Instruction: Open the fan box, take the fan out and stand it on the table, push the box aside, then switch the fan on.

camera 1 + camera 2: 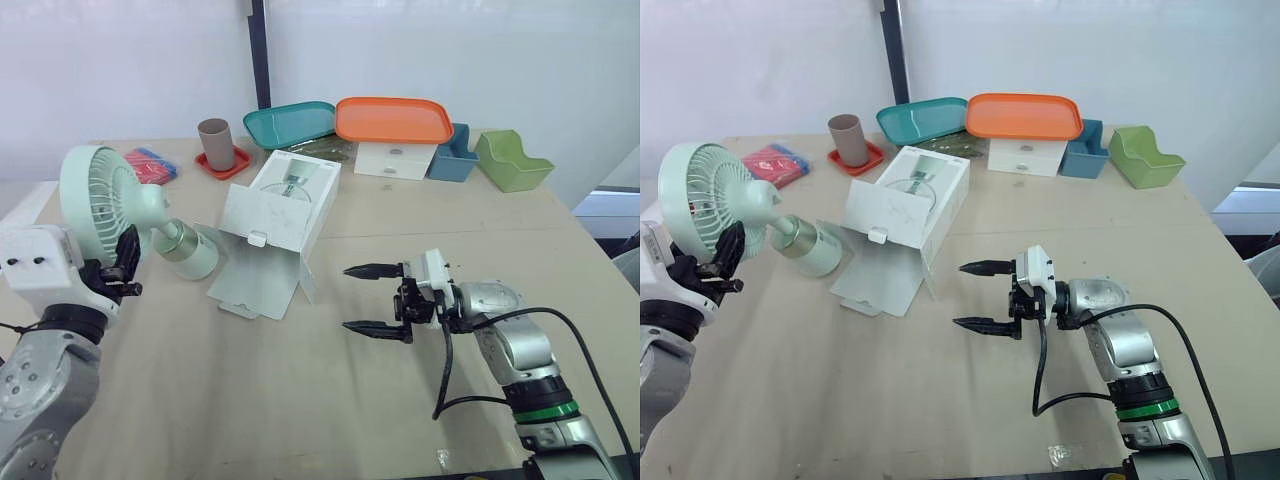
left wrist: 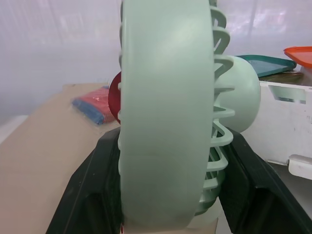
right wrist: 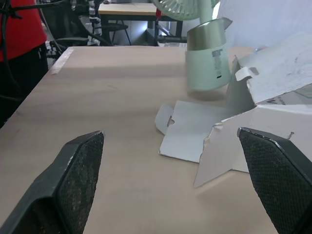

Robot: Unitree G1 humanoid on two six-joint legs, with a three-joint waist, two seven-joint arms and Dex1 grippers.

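My left gripper (image 1: 122,270) is shut on the round grille head of the mint-green fan (image 1: 100,195) at the table's left side. In the left wrist view the head's rim (image 2: 163,112) sits between the two black fingers (image 2: 90,195). The fan is tilted, its cylindrical base (image 1: 188,250) low over the table beside the box flap; I cannot tell whether it touches. The white fan box (image 1: 283,205) lies open in the middle, its flap (image 1: 255,282) flat on the table. My right gripper (image 1: 376,298) hovers open and empty to the right of the box.
Along the back stand a brown cup (image 1: 214,143) on a red coaster, a teal tray (image 1: 290,122), an orange tray (image 1: 393,118) on a white drawer unit, a blue bin (image 1: 452,155) and a green bin (image 1: 512,160). A red-blue packet (image 1: 150,164) lies back left.
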